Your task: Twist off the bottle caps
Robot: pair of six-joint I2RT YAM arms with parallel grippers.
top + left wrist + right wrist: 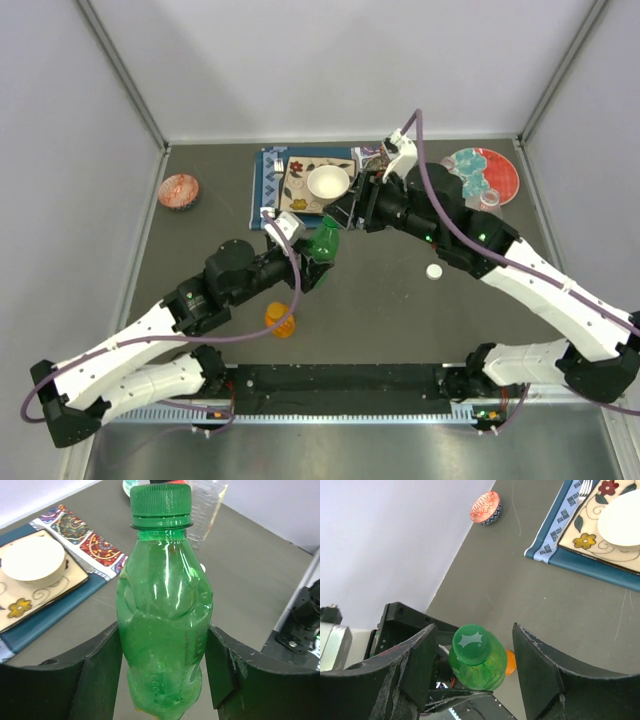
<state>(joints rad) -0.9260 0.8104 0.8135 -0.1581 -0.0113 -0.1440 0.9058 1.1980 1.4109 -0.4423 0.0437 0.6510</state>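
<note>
My left gripper (pixel 165 666) is shut on the lower body of the small green bottle (pixel 165 610) and holds it tilted above the table; it also shows in the top view (pixel 318 262). The green cap (pixel 161 502) is on the bottle's neck. My right gripper (pixel 475 655) is open, with a finger on each side of the green cap (pixel 472 644) and a gap on both sides. The squat orange bottle (pixel 281 320) stands near the left arm. A loose white cap (pixel 434 271) lies on the table. A clear bottle (pixel 206 507) stands beyond the green one.
A blue placemat (pixel 270 180) with a patterned tray and a large white bowl (pixel 328 182) lies at the back. A red and teal plate (pixel 497 172) is at the back right. A small red patterned bowl (pixel 179 190) sits at the back left.
</note>
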